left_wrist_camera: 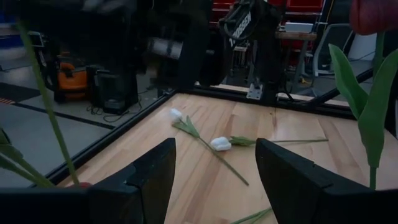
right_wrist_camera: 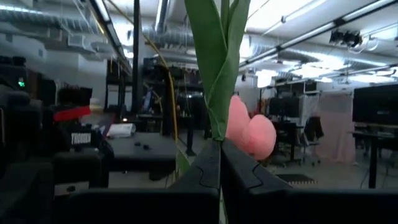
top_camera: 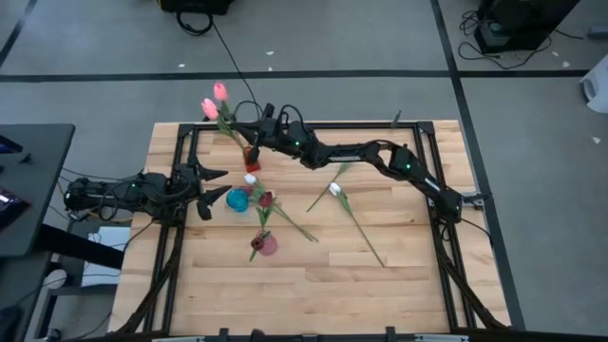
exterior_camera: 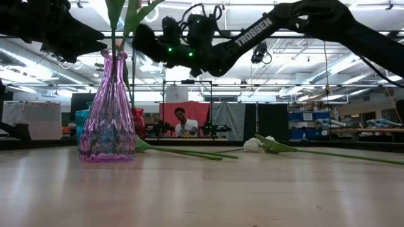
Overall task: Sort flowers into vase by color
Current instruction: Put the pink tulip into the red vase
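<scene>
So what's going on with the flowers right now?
Right gripper shut on pink tulips over red vase. Left gripper open, waiting. White tulips on table.

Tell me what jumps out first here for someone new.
The right claw, reaching to the table's far left, is pinched on the stems of two pink tulips over the red vase. The left claw sits open beside the teal vase. White tulips lie loose mid-table.

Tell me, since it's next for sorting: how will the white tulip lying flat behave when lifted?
The white tulip probably feels light. Its long thin stem likely droops beyond the pinch. Lying flat, it may slide or roll when nudged.
</scene>
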Tool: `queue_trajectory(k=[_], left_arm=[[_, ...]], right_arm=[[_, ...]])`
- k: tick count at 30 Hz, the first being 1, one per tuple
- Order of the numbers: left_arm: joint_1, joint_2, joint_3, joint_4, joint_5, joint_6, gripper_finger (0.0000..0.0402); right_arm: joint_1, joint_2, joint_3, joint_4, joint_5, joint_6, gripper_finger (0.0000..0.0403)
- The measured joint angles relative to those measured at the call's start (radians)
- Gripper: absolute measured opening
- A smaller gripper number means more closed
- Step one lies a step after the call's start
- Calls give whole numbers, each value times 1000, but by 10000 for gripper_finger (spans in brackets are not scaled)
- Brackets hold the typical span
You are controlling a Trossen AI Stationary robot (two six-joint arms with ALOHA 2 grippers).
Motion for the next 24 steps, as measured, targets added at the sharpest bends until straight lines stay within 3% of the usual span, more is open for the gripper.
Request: queue_trajectory(k=[24], left_arm=[[0, 0, 0, -4, 0, 7, 227]], right_arm=[[-15, -22, 3, -61, -3, -54, 9]])
